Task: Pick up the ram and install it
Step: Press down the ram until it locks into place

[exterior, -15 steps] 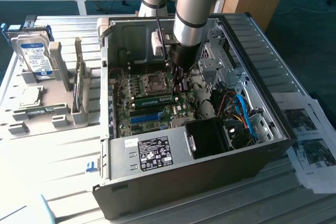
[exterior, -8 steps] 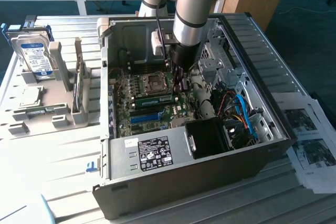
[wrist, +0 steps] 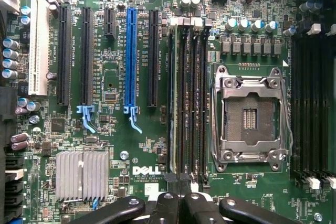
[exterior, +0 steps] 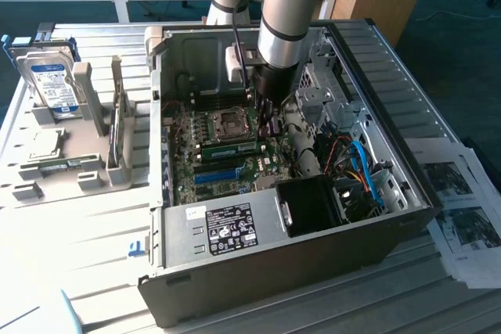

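Green ram [exterior: 229, 147] sits in its slot; closed, empty jaws hover just above, case walls [exterior: 270, 232] close around.

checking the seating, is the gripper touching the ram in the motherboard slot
cannot tell: exterior view puts the gripper right by the ram at one end, but no gap or contact shows plainly

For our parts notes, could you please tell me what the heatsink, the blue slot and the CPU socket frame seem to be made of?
Heatsink: probably bare aluminium, matte silver with parallel fins.
Blue slot: apparently moulded plastic, uniform glossy blue with a paler clip at its end.
CPU socket frame: likely stamped steel, grey metallic sheen with bright edges.
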{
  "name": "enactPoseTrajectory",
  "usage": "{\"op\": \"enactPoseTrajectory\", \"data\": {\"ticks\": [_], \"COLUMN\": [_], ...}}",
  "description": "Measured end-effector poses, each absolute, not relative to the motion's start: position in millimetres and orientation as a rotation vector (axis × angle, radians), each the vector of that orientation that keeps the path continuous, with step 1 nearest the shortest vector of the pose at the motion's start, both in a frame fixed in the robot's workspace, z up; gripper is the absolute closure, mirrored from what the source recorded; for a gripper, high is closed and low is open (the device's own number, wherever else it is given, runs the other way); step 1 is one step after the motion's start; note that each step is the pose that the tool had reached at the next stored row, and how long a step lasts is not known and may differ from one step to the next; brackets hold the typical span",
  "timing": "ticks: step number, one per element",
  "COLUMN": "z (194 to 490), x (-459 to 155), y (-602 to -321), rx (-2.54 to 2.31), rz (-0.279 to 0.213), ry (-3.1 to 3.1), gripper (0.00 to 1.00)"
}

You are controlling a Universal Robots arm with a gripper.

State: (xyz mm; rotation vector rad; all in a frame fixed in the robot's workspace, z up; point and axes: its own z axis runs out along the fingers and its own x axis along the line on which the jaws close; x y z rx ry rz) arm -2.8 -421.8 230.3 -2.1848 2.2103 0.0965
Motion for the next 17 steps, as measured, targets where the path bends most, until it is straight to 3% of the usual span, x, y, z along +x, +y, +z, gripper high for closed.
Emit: {"op": "enactPoseTrajectory", "data": {"ticks": [17], "z": [227.5], "x": [-2.8], "y": [-421.9], "rx": [-2.185], "rz": [0.097], "ry": [2.210], "gripper": [0.90]}}
